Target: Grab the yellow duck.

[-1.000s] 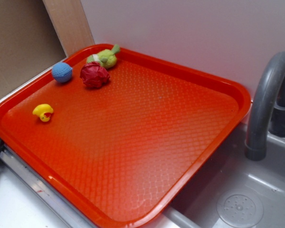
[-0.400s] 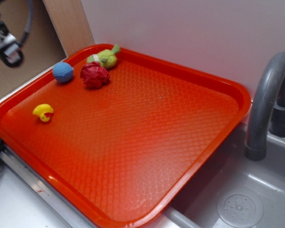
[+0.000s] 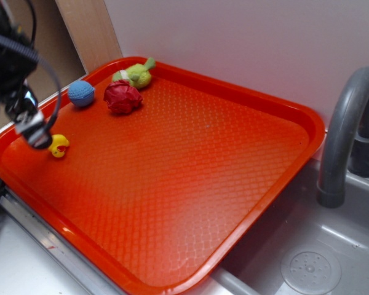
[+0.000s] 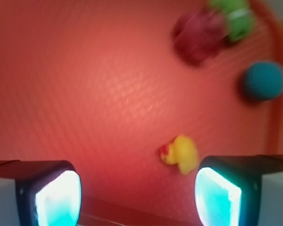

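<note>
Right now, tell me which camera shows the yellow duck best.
The wrist view: the yellow duck shows whole, beak included, lying on the red tray just ahead of the open gripper. In the exterior view the duck is sharper but partly hidden behind the gripper.

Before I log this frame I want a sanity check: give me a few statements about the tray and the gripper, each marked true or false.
1. The yellow duck is clamped between the fingers. False: the gripper is open and the duck lies on the tray, nearer one finger.
2. The blue ball sits near the tray's rim. True.
3. The red toy lies in the sink. False: it is on the tray, beside the green plush.
4. A grey faucet stands beside the tray. True.
</note>
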You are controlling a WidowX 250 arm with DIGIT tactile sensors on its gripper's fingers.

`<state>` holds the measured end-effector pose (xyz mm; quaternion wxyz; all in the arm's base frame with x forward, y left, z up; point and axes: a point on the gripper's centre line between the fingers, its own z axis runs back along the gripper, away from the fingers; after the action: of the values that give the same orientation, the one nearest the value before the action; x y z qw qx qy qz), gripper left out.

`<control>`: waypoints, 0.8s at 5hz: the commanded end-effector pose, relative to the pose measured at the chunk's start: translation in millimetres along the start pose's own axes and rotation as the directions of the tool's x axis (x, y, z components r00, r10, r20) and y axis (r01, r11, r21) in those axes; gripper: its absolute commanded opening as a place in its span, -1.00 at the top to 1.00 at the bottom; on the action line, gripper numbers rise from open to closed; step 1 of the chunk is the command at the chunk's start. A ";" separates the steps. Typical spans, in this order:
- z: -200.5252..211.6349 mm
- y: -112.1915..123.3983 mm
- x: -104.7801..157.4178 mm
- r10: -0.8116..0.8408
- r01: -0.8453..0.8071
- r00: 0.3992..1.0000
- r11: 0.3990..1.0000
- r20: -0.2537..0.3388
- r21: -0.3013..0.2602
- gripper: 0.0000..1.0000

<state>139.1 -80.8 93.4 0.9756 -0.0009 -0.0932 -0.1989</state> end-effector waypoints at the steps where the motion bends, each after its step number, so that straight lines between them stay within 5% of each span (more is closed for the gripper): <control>1: -56.1 15.9 10.2 -0.074 0.069 0.997 0.989 -0.035 -0.127 -1.00; 3: -99.0 8.6 23.3 -0.170 0.144 0.966 0.979 -0.194 -0.145 -1.00; 4: -93.9 4.9 18.9 -0.171 0.144 0.965 0.979 -0.197 -0.142 1.00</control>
<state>192.1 -82.4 13.1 0.9637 -0.0343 0.0015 -0.2647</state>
